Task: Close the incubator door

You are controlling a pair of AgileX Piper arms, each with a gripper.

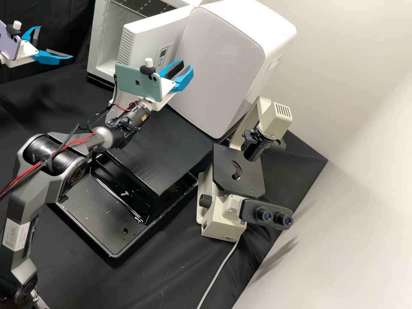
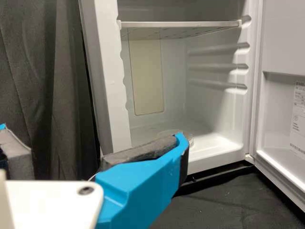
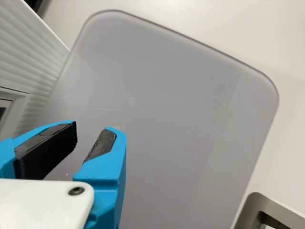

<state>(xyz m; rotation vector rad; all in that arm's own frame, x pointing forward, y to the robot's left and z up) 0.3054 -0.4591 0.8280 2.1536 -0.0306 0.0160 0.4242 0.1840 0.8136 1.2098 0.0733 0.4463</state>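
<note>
I see the incubator door (image 2: pixel 286 43) open, my left tool (image 1: pixel 55 42) spread wide, my right tool (image 1: pixel 186 66) slightly spread

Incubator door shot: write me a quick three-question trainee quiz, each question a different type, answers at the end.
1. True or false: the incubator door stands open.
2. What is inside the incubator? (a) microscope (b) shelf (c) phone
3. Fill in: the fingers of the left hand and the right hand are held ____ (together/apart).

Key: 1. True; 2. b; 3. apart
</note>
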